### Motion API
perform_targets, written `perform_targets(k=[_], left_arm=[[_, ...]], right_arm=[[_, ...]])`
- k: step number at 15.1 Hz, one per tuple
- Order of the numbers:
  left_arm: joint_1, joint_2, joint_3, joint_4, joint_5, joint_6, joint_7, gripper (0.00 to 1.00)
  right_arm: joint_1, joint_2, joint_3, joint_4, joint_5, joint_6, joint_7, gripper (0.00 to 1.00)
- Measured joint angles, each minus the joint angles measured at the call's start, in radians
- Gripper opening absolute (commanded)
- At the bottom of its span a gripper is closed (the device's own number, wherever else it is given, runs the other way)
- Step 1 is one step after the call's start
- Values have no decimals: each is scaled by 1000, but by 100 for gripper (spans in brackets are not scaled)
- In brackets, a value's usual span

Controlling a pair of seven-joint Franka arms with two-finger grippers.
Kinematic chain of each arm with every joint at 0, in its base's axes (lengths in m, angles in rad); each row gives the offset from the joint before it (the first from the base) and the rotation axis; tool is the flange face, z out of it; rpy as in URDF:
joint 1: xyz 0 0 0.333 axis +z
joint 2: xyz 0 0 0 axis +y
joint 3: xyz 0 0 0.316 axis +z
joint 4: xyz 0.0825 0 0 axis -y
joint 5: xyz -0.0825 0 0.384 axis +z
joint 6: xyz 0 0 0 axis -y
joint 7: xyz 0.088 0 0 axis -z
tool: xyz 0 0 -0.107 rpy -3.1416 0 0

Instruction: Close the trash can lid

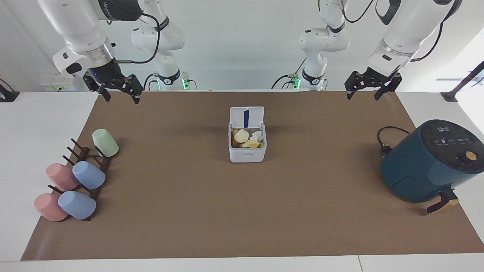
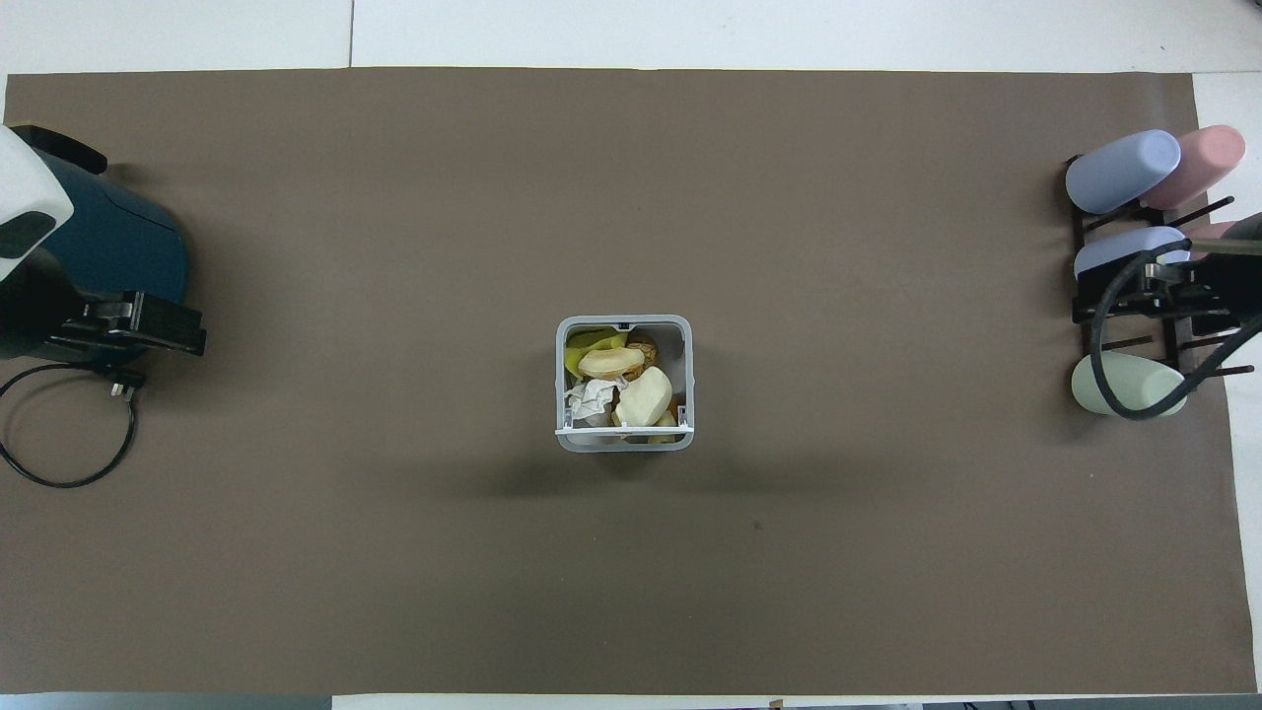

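Note:
The small white trash can [image 1: 247,153] stands in the middle of the brown mat, open, with crumpled paper and yellowish scraps inside. It also shows in the overhead view [image 2: 687,385]. Its lid [image 1: 247,116] stands upright on the side nearer the robots, with the blue stripe on its underside showing. From above the lid [image 2: 623,431] is seen edge-on. My right gripper [image 1: 121,99] is open and raised above the mat's edge by its base, and in the overhead view [image 2: 1173,286] it covers the cup rack. My left gripper [image 1: 363,96] is open and raised likewise, and in the overhead view [image 2: 128,330] it covers the air fryer. Both are well apart from the can.
A teal air fryer [image 1: 431,162] with a black cord [image 1: 385,139] stands at the left arm's end of the table. A dark rack [image 1: 90,166] with several pastel cups stands at the right arm's end. The brown mat [image 1: 242,211] covers the table.

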Motion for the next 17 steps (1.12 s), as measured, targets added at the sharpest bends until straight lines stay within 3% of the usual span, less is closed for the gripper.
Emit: perform_targets(k=[11, 12, 13, 14, 17], left_arm=[[-5, -1, -3, -8, -1, 0, 0, 100], [-15, -1, -3, -11, -3, 0, 0, 79], [-35, -3, -3, -17, -5, 0, -15, 22], [-68, -6, -3, -27, -6, 2, -58, 0], [-219, -35, -9, -95, -15, 67, -250, 0]], right_arm=[[0, 0, 0, 0, 0, 0, 0, 100], [0, 0, 0, 0, 0, 0, 0, 100], [0, 0, 0, 0, 0, 0, 0, 100], [0, 0, 0, 0, 0, 0, 0, 100], [0, 0, 0, 0, 0, 0, 0, 100]])
